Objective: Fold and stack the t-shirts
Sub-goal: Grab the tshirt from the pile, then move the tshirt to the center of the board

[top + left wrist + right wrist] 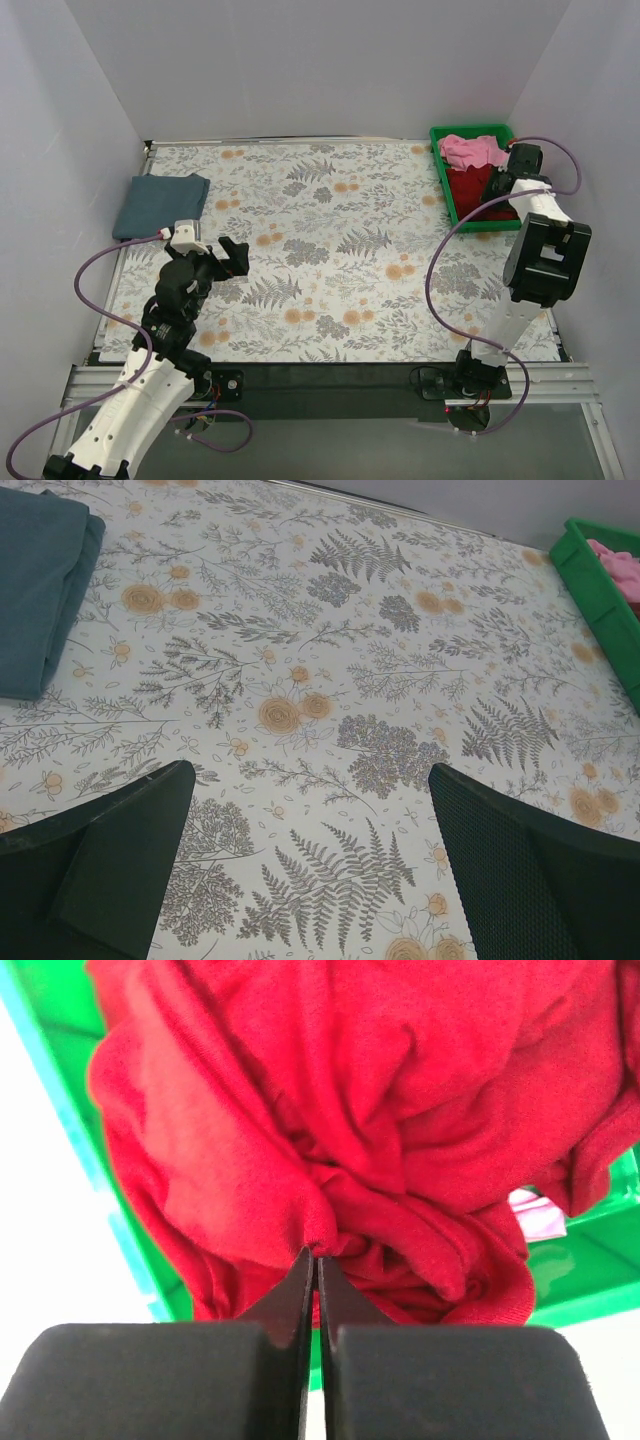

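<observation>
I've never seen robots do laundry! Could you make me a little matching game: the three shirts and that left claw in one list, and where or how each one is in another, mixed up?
Column one:
1. blue-grey t-shirt
2. dark red t-shirt
3. pink t-shirt
4. left gripper

Column two:
A. open, holding nothing, above the table
B. crumpled at the far end of the green bin
C. folded at the table's far left corner
D. pinched by the right gripper, in the bin

Pairs: 1-C, 2-D, 3-B, 4-A
</observation>
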